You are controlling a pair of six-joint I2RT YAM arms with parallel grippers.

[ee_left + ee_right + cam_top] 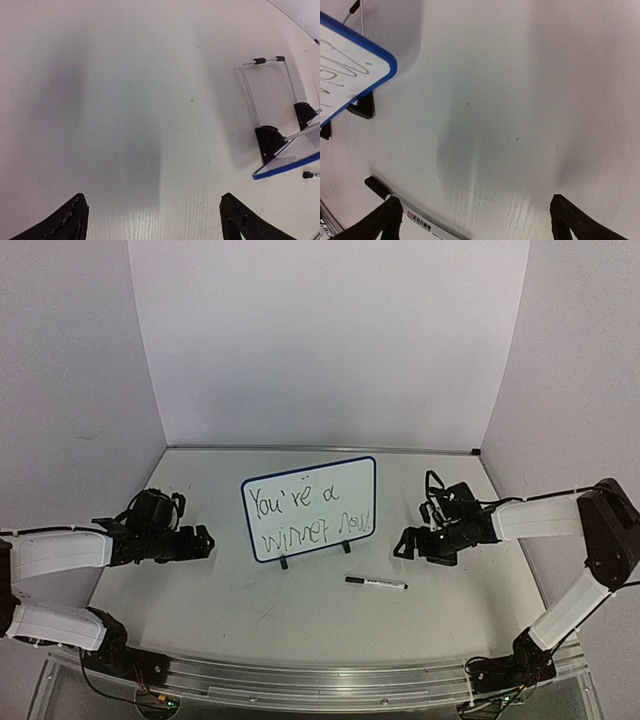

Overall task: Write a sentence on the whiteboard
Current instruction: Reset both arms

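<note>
- The whiteboard stands on the table, between the left hand and the right hand.
- The marker lies before it, nearer the right hand.

Between the black left gripper and the black right gripper, the whiteboard is white with a dark blue edge and black feet, the sentence is thin black writing, the pen by the right gripper is white with a black cap, and the table is white.

The top camera overlooks the whole table from the front; both close, downward wrist cameras catch an edge of the whiteboard.
</note>
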